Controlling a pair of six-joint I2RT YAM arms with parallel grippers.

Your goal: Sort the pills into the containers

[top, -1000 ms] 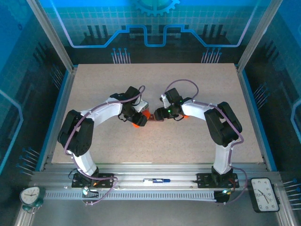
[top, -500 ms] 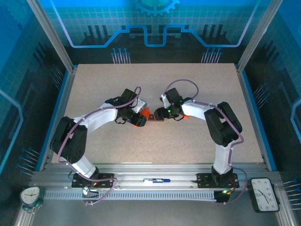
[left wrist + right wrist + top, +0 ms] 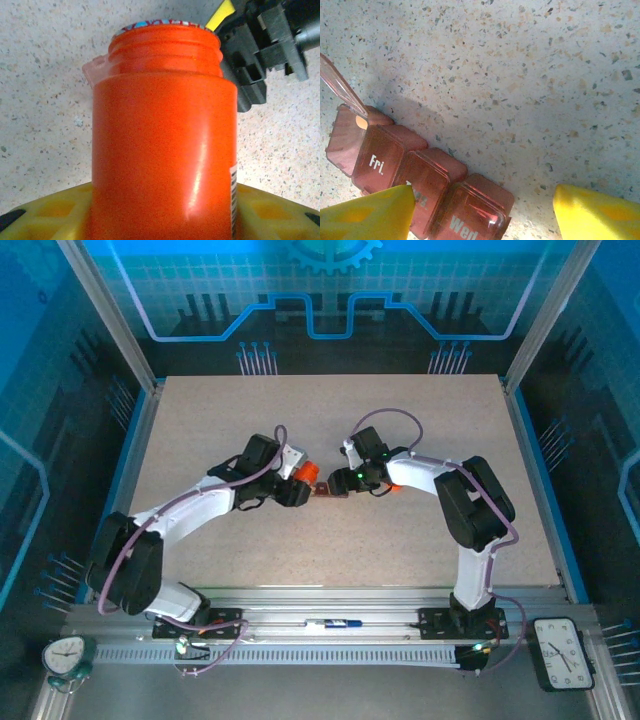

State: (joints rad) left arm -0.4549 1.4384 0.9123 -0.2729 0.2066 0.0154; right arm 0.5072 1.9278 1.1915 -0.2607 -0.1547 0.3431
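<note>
Orange bottle (image 3: pixel 162 140), clamped in the left hand (image 3: pixel 290 486), is best tipped slowly over the open end compartment (image 3: pixel 344 142) of the containers (image 3: pixel 395 160), the right hand (image 3: pixel 482 207) held apart.

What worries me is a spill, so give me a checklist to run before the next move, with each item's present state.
1. Grip on the orange bottle: ok, the left pincer is clamped on it between yellow fingers.
2. Cap off: ok, the threaded neck is bare.
3. End compartment of the pill box open: ok, its clear lid is raised and one pill lies inside.
4. Fri. compartment and Wed compartment open: not ok, both lids are shut.
5. Box steadied: cannot tell; the right pincer is open above it, contact unclear.
</note>
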